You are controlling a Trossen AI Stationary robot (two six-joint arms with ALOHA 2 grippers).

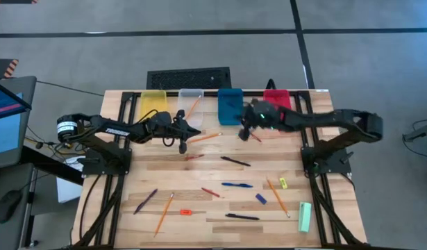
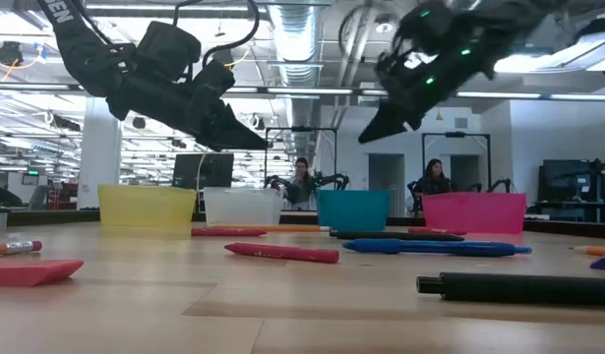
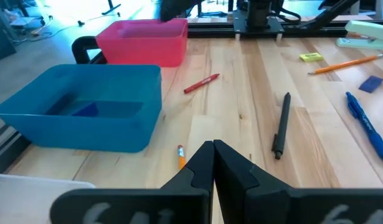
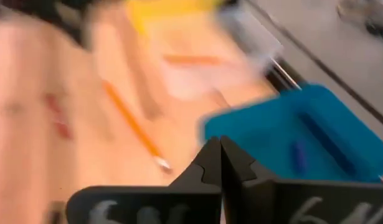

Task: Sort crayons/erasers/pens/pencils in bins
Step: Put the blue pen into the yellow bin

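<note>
Four bins stand in a row at the far edge: yellow, clear, blue and red. A pencil leans in the clear bin, and a small blue item lies in the blue one. Pens, pencils, crayons and erasers lie scattered on the wood. My left gripper hovers shut and empty in front of the clear bin, above a pencil. My right gripper hangs shut and empty just in front of the blue bin, near a red crayon.
A pale green bar lies at the near right beside a yellow eraser. A purple pen, a pencil and an orange eraser lie at the near left. Both arms reach toward the table's middle, their tips close together.
</note>
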